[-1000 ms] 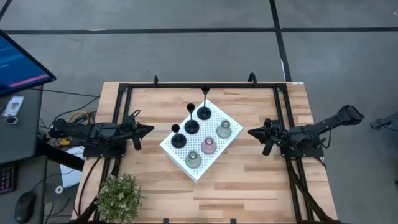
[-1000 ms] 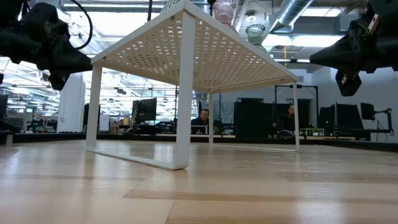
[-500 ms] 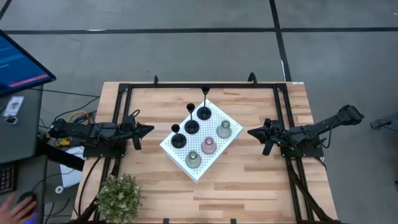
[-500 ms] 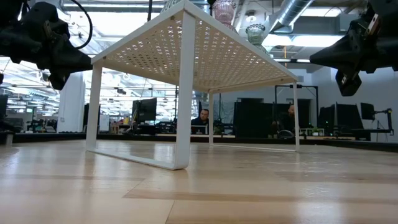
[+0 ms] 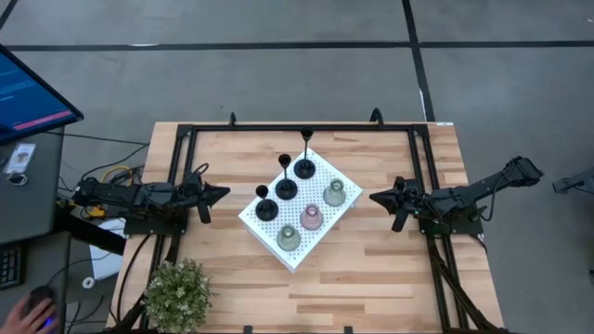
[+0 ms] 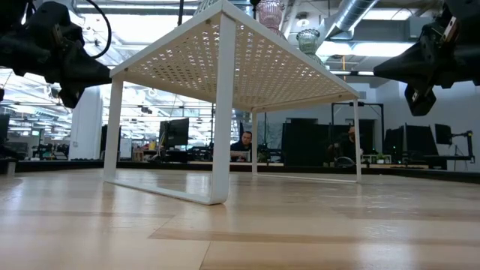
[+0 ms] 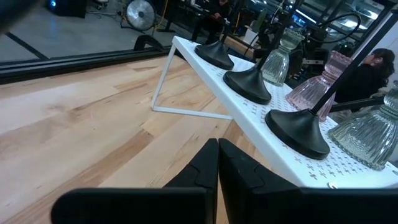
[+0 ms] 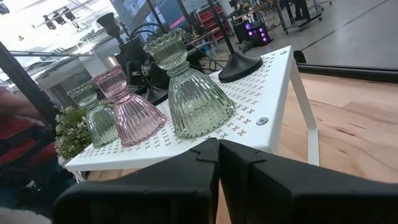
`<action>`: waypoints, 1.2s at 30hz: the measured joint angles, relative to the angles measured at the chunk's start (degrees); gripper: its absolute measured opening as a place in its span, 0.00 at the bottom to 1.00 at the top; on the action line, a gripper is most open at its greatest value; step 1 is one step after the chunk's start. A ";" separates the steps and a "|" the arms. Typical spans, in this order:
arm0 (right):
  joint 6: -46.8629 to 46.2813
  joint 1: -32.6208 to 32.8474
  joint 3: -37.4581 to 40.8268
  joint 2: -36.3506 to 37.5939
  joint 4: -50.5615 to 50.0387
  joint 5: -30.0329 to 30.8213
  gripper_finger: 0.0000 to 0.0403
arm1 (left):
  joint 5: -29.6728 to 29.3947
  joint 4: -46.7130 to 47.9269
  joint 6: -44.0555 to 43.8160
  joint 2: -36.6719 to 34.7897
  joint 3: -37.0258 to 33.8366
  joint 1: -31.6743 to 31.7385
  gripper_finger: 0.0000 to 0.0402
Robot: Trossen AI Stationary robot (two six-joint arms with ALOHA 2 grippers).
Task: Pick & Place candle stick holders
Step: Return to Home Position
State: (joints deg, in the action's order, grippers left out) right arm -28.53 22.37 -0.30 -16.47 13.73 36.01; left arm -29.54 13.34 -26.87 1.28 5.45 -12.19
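Six candle stick holders stand by their bases on a white perforated board raised on thin legs at the table's middle. Three are black with thin stems along its far-left side. Three are squat ribbed glass: pale green, pink and pale green along its near-right side. My left gripper hovers left of the board, shut and empty. My right gripper hovers right of the board, shut and empty. The black bases show in the left wrist view; the glass ones show in the right wrist view.
A bushy green plant stands at the table's near-left corner. A black frame runs along the table's far and side edges. A monitor and desk stand off the table's left, where a person's hand rests on a mouse.
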 joint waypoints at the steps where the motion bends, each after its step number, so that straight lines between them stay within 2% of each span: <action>1: 0.00 0.00 0.00 0.00 -0.02 0.00 0.00 | 0.00 -0.08 0.00 0.00 0.00 0.00 0.02; 36: 0.00 -0.02 0.02 0.00 -0.02 0.00 0.00 | 0.00 -1.04 -0.02 0.00 0.00 0.00 0.02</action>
State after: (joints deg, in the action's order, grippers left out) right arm -28.53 22.35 -0.27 -16.47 13.72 36.01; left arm -29.54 12.29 -26.89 1.28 5.45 -12.19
